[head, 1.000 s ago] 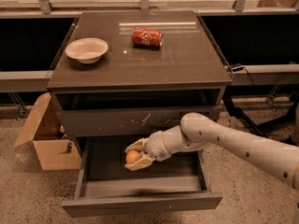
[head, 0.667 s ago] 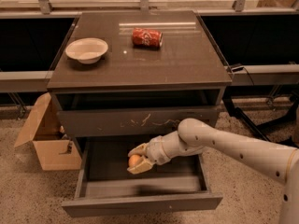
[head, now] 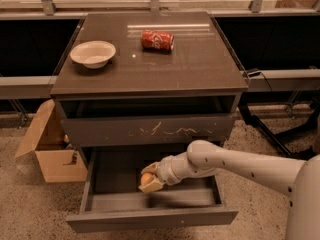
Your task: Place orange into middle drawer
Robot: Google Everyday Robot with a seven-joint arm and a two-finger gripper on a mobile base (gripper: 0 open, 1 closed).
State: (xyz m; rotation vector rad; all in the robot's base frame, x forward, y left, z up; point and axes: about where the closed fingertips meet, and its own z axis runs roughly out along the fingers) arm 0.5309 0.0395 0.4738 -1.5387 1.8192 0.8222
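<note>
The orange (head: 146,178) is a small round fruit held between the pale fingers of my gripper (head: 149,179). The gripper is shut on it and hangs inside the open middle drawer (head: 150,218), just above the drawer's dark floor, left of centre. My white arm reaches in from the right. The drawer is pulled out below the closed drawer front with white scratch marks (head: 150,130).
A white bowl (head: 93,53) and a red soda can (head: 157,40) lying on its side are on the cabinet top. An open cardboard box (head: 50,151) stands on the floor left of the cabinet. Dark metal legs (head: 280,134) are on the right.
My gripper has moved with the orange a little lower and further into the drawer, nearer its floor.
</note>
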